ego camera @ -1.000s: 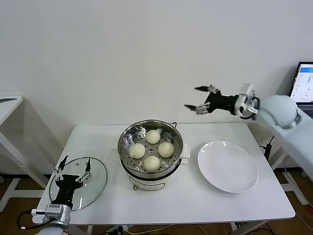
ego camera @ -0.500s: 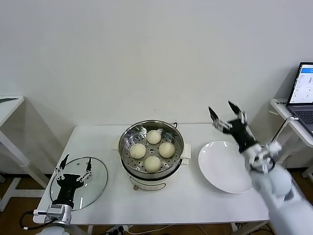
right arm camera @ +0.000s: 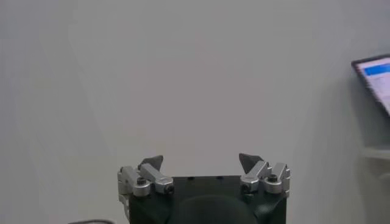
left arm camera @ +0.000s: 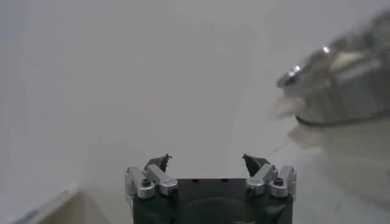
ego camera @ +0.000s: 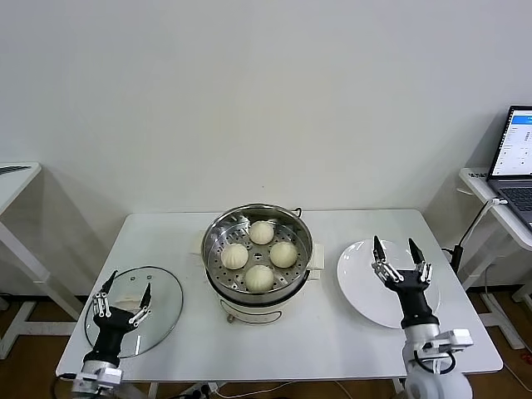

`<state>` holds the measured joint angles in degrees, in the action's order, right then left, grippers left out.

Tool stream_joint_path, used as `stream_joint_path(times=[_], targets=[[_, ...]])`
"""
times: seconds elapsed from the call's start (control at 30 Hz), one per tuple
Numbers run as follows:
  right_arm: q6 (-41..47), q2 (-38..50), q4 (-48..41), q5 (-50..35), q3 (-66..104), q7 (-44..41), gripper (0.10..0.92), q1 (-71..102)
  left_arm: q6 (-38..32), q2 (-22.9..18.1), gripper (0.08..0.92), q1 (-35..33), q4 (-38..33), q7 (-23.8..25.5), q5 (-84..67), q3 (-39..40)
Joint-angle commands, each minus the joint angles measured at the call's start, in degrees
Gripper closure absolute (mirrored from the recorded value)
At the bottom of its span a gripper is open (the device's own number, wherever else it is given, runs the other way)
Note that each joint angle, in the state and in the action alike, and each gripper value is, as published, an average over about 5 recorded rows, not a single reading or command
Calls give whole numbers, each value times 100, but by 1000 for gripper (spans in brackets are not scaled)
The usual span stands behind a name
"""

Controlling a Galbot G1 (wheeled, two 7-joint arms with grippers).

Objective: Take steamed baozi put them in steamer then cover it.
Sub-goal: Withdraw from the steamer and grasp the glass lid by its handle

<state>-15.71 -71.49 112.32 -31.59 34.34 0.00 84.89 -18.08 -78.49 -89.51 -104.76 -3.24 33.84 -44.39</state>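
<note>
In the head view, several cream-white baozi sit on the perforated tray inside the shiny steel steamer at the table's middle. The clear glass cover lies flat on the table at the front left. My left gripper is open and empty, pointing forward over the cover's near part. My right gripper is open and empty, pointing forward over the white plate. The steamer shows blurred in the left wrist view. Both wrist views show open jaws, the left and the right.
A flat white plate lies right of the steamer. A laptop stands on a side table at the far right. Another table edge shows at the far left. A white wall lies behind.
My right arm swung down from high above the table's back right to the front right, gripper now pointing forward over the plate. My left gripper shifted slightly over the cover.
</note>
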Motion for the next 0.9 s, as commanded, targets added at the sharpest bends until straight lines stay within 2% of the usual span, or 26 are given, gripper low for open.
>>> stream_joint_path(times=[0.03, 0.27, 0.9], targets=[[-339, -547, -84, 302, -58, 151, 203, 362, -918, 125, 177, 45, 1327, -1645, 4445, -423], [-347, -572, -158, 326, -150, 151, 203, 288, -706, 108, 177, 173, 1552, -1799, 4929, -517], [-400, -563, -340, 351, -199, 126, 203, 187, -280, 138, 177, 916, 1994, -1621, 4830, -485]])
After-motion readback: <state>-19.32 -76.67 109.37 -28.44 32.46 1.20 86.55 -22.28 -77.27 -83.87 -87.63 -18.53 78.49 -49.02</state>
